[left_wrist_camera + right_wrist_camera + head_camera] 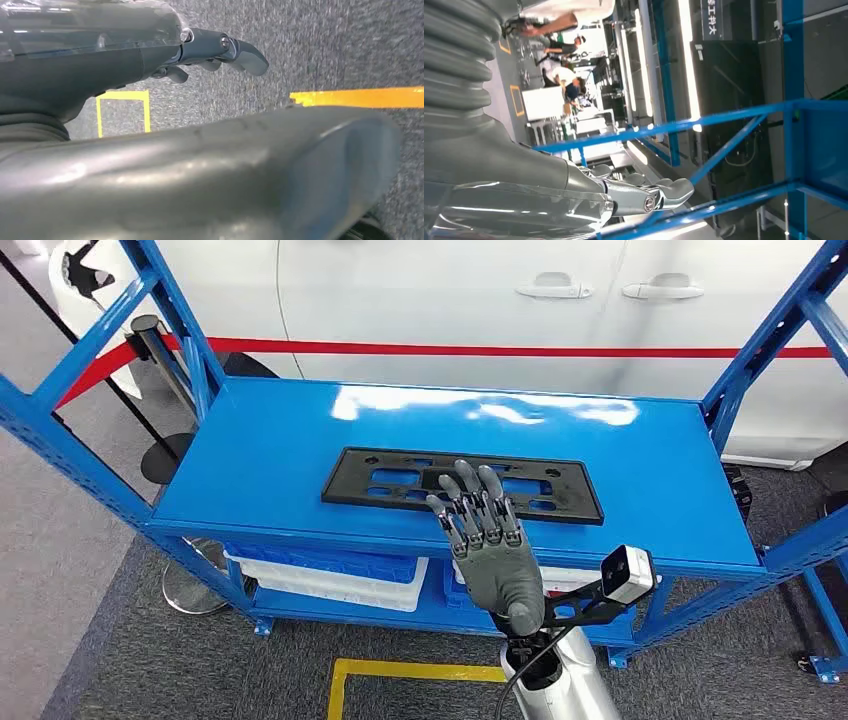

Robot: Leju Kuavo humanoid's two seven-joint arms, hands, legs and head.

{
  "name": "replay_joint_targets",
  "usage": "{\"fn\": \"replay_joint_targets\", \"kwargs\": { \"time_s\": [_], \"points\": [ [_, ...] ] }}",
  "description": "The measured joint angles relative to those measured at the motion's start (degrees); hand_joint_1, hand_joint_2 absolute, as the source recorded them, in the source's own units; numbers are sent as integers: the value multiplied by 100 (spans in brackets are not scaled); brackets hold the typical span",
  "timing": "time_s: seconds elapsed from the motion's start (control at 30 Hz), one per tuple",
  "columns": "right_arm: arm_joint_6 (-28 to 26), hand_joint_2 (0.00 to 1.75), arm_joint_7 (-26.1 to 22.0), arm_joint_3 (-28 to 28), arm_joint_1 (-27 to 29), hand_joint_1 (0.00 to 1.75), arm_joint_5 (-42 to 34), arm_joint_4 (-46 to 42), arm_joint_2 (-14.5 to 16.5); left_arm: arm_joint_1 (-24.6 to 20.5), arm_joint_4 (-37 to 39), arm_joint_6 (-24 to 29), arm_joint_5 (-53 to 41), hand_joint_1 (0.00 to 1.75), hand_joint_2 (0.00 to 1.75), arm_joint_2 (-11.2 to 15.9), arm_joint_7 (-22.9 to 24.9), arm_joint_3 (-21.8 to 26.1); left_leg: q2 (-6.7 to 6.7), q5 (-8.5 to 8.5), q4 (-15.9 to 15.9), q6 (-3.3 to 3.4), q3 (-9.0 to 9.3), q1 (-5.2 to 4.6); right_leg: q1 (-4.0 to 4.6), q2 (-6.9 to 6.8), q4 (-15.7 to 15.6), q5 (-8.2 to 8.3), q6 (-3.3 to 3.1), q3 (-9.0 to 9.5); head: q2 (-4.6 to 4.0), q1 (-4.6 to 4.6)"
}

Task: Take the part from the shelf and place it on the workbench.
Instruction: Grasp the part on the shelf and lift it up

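The part (345, 480) is a flat black rectangular frame with cut-outs, lying on the top of the blue shelf (260, 440), towards its front. My right hand (485, 540) is raised in front of the shelf's near edge, palm towards me and fingers stretched out. Its fingertips overlap the part's near middle, and whether they touch it I cannot tell. It holds nothing. In the right wrist view the right hand (624, 195) shows bare fingers against blue shelf bars. My left hand (200, 47) hangs over grey carpet with its fingers loosely extended and nothing in them.
A white car (450, 300) with a red barrier belt in front stands close behind the shelf. White bins (330, 575) sit on the lower level. Blue uprights (60, 440) flank both sides. A yellow floor marking (400, 672) lies below me, and a stanchion base (190, 590) is at the left.
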Motion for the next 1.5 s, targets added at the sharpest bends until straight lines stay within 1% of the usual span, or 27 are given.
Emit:
{"fn": "replay_joint_targets", "kwargs": {
  "time_s": [0.03, 0.07, 0.13, 0.17, 0.2, 0.27, 0.33, 0.4, 0.47, 0.5, 0.53, 0.63, 0.67, 0.77, 0.8, 0.87, 0.93, 0.97, 1.0, 1.03, 1.13, 1.17, 1.27, 1.33, 1.43, 1.47, 1.5],
  "points": [
    [-4, 0, -1, 0, 9, 0, 11, -1, 0, 12, 4, -3, 1, 0, 0, 1, -6, 0, 0, 183, -155, 11, -71, 0, 0, 3, -3, -57, 7, 71, 0, 0],
    [-6, 0, -2, 0, 23, 0, 21, -1, -1, 29, 9, -12, 5, 0, 0, 2, -9, -1, 0, 524, -337, 33, -139, -4, 3, 4, -1, -116, 15, 125, 0, 0],
    [-17, 0, -7, 1, 83, 0, 54, 4, -14, 84, 40, -32, 37, 0, 0, 10, -22, -1, -3, 1830, -927, 110, -379, -18, 26, 24, 92, -352, 63, 296, 0, 5],
    [-19, 0, -11, 2, 109, 0, 65, 2, -22, 91, 53, -36, 66, 0, 0, 13, -28, 1, -9, 2327, -1061, 155, -452, -27, 37, 31, 146, -471, 99, 330, 0, 14],
    [-16, 0, -24, 3, 120, 0, 68, -12, -31, 85, 63, -33, 96, 0, 0, 13, -35, 2, -17, 2561, -1085, 193, -497, -41, 38, 40, 195, -567, 140, 350, 0, 21],
    [-1, 0, -52, 4, 102, 0, 68, -65, -37, 34, 62, -37, 141, 0, 0, 7, -52, 5, -27, 2481, -1011, 265, -504, -45, 22, 30, 208, -720, 218, 380, 0, 29],
    [11, 0, -72, 4, 71, 0, 66, -102, -45, -12, 62, -61, 154, 0, 0, 10, -64, 5, -22, 2437, -1059, 322, -474, -20, 7, -9, 441, -952, 291, 292, 0, 39],
    [11, 0, -84, 4, 57, 0, 66, -108, -63, -48, 62, -87, 152, 0, 0, 18, -65, 5, -17, 2414, -1087, 352, -454, -6, -24, -39, 1101, -1306, 358, -59, 0, 53],
    [8, 0, -97, 4, 60, 0, 66, -106, -93, -71, 62, -112, 146, 0, 0, 19, -58, 5, -16, 2400, -1086, 358, -455, -5, -64, -43, 1704, -1441, 404, -438, 0, 52],
    [7, 0, -104, 4, 64, 0, 66, -105, -110, -78, 62, -116, 138, 0, 0, 18, -54, 5, -15, 2396, -1082, 356, -456, -4, -78, -47, 1746, -1334, 417, -513, 0, 53],
    [7, 0, -111, 4, 64, 0, 65, -105, -126, -85, 62, -116, 129, 0, 0, 16, -52, 5, -15, 2395, -1077, 352, -456, -2, -87, -53, 1564, -1129, 420, -477, 0, 54],
    [11, 0, -140, 6, 48, 0, 55, -113, -152, -95, 62, -99, 111, 0, 0, 8, -58, 5, -23, 2416, -1072, 296, -452, -3, -68, -66, 539, -535, 360, -76, 0, 50],
    [13, 0, -150, 7, 36, 0, 47, -122, -157, -92, 62, -84, 106, 0, 0, 7, -71, 5, -26, 2432, -1075, 257, -451, -4, -50, -67, 360, -469, 314, -16, 0, 50],
    [14, 0, -168, 12, 9, 0, 22, -146, -165, -78, 62, -1, 67, 0, 0, 8, -109, 0, -27, 2505, -1124, 115, -453, 5, -28, -69, 272, -388, 159, -60, 0, 52],
    [13, 0, -169, 17, 3, 0, 16, -149, -166, -76, 62, 29, 55, 0, 0, 9, -114, -2, -21, 2449, -1085, 82, -475, 12, -37, -72, 257, -336, 109, -77, 0, 51],
    [6, 0, -170, 34, -9, 0, 8, -151, -165, -73, 62, 74, 45, 0, 0, 7, -123, -4, -7, 2060, -657, 37, -620, 29, -58, -86, 230, -239, 38, -120, 0, 44],
    [-2, 0, -169, 46, -14, 0, 4, -150, -166, -72, 62, 99, 42, 0, 0, 4, -134, -7, 0, 1541, 143, -6, -849, 42, -47, -98, 238, -190, 16, -179, 0, 37],
    [-3, 0, -169, 48, -13, 0, 4, -149, -167, -71, 62, 106, 42, 0, 0, 4, -140, -7, 2, 1396, 463, -25, -915, 46, -41, -103, 246, -174, 19, -205, 0, 38],
    [-4, 0, -169, 48, -13, 0, 4, -148, -167, -70, 62, 113, 42, 0, 0, 4, -145, -8, 3, 1371, 576, -36, -874, 48, -38, -107, 257, -164, 25, -226, 0, 37],
    [-4, 0, -169, 48, -13, 0, 4, -147, -168, -69, 62, 119, 42, 0, 0, 6, -148, -8, 6, 1443, 447, -38, -711, 49, -37, -109, 267, -158, 33, -238, 0, 37],
    [-5, 0, -169, 49, -24, 0, 1, -146, -168, -74, 62, 130, 42, 0, 0, 11, -158, -8, 9, 1731, -666, 17, 84, 39, -32, -110, 303, -170, 76, -248, 0, 39],
    [-5, 0, -168, 50, -29, 0, -2, -146, -168, -75, 62, 134, 41, 0, 0, 12, -163, -8, 7, 1749, -894, 49, 227, 26, -26, -110, 315, -177, 102, -248, 0, 40],
    [-7, 0, -165, 54, -37, 0, -7, -149, -168, -84, 62, 145, 40, 0, 0, 8, -170, -8, 7, 1728, -1024, 143, 287, 12, -16, -101, 327, -188, 193, -248, 0, 43],
    [-8, 0, -166, 55, -50, 0, -8, -153, -168, -92, 62, 150, 40, 0, 0, 5, -170, -9, 18, 1746, -1078, 208, 300, 45, -16, -97, 477, -310, 254, -311, 0, 52],
    [-50, 0, -161, 55, -64, 0, -9, -147, -173, -91, 62, 160, 38, 0, 0, 8, -167, -10, 30, 1765, -1099, 261, 284, 60, -44, -96, 1461, -804, 313, -796, 0, 62],
    [-74, 0, -157, 55, -62, 0, -8, -143, -178, -90, 62, 163, 38, 0, 0, 8, -162, -10, 30, 1766, -1093, 262, 273, 58, -56, -96, 1788, -900, 325, -972, 0, 63],
    [-97, 0, -154, 55, -61, 0, -5, -139, -184, -88, 62, 164, 37, 0, 0, 7, -158, -10, 29, 1766, -1084, 262, 267, 58, -65, -96, 1929, -883, 333, -1061, 0, 63]
  ]
}}
